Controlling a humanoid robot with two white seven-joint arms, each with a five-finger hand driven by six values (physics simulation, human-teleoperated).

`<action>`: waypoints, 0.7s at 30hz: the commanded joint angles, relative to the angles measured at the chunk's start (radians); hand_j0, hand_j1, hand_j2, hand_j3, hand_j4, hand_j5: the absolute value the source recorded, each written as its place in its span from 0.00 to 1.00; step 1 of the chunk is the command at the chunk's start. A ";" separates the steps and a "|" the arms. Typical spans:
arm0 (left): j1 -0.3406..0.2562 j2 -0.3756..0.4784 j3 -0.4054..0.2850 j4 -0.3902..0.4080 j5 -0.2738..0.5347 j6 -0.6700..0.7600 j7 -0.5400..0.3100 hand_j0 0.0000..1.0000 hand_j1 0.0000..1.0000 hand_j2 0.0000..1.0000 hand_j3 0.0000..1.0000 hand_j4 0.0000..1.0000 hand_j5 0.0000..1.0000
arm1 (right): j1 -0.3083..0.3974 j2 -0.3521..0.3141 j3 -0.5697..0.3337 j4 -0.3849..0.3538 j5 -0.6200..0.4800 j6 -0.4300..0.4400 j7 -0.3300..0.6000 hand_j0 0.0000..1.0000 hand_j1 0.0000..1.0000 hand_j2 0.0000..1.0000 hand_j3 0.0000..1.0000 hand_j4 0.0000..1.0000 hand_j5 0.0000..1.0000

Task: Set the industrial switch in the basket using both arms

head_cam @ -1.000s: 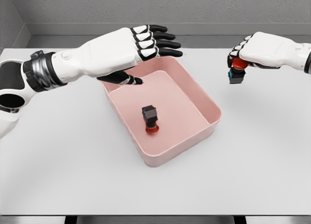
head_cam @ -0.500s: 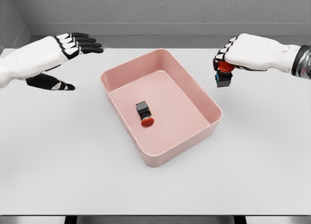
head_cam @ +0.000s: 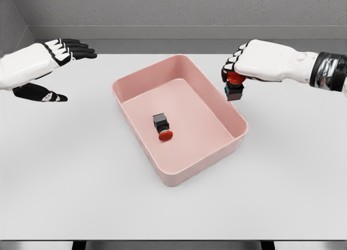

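Observation:
A pink basket point(head_cam: 223, 106) sits at the middle of the white table. Inside it lies one industrial switch point(head_cam: 162, 126), black with a red button, tipped on its side on the basket floor. My right hand point(head_cam: 234, 76) is shut on a second industrial switch point(head_cam: 234, 89), red button up under the palm, black body hanging below, held just above the basket's right rim. My left hand point(head_cam: 51, 65) hovers open over the table's far left, fingers stretched out, holding nothing.
The table point(head_cam: 65, 179) is plain white with a grey wall behind it. Its front edge runs along the bottom of the view.
My left arm has pulled back from above the basket to the far left. The right hand has carried its switch leftward to the basket's right rim. The switch inside the basket has tipped and settled.

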 commanded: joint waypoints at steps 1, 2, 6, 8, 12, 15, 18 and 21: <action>0.000 0.002 0.001 0.001 0.006 0.002 0.000 1.00 1.00 1.00 1.00 1.00 1.00 | 0.000 0.024 0.001 -0.002 -0.004 0.002 0.003 0.45 0.45 0.45 0.45 0.45 0.45; 0.000 0.002 0.002 0.001 0.006 0.002 0.000 1.00 1.00 1.00 1.00 1.00 1.00 | 0.000 0.031 0.003 -0.002 -0.004 0.002 0.003 0.45 0.45 0.45 0.45 0.45 0.45; 0.005 0.002 0.007 0.001 0.008 0.002 0.000 1.00 1.00 1.00 1.00 1.00 1.00 | -0.006 0.056 0.005 -0.002 -0.003 0.003 0.003 0.46 0.46 0.46 0.46 0.46 0.46; 0.006 0.002 0.007 0.001 0.008 0.002 0.000 1.00 1.00 1.00 1.00 1.00 1.00 | -0.008 0.071 0.005 -0.002 -0.003 0.003 0.004 0.46 0.46 0.46 0.46 0.46 0.46; 0.006 0.000 0.007 0.001 0.008 0.002 0.000 1.00 1.00 1.00 1.00 1.00 1.00 | -0.008 0.099 0.006 -0.002 -0.001 0.003 0.004 0.46 0.46 0.46 0.46 0.46 0.46; 0.006 0.000 0.007 0.002 0.008 0.002 0.000 1.00 1.00 1.00 1.00 1.00 1.00 | -0.008 0.111 0.006 -0.002 -0.001 0.003 0.003 0.47 0.47 0.47 0.47 0.47 0.47; 0.006 0.000 0.007 0.001 0.010 0.002 0.000 1.00 1.00 1.00 1.00 1.00 1.00 | -0.008 0.139 0.006 -0.002 -0.001 0.003 0.004 0.52 0.52 0.52 0.52 0.52 0.52; 0.006 -0.001 0.007 -0.001 0.010 0.002 0.000 1.00 1.00 1.00 1.00 1.00 1.00 | -0.008 0.148 0.006 -0.002 -0.001 0.003 0.003 0.92 0.92 0.92 0.92 0.92 0.92</action>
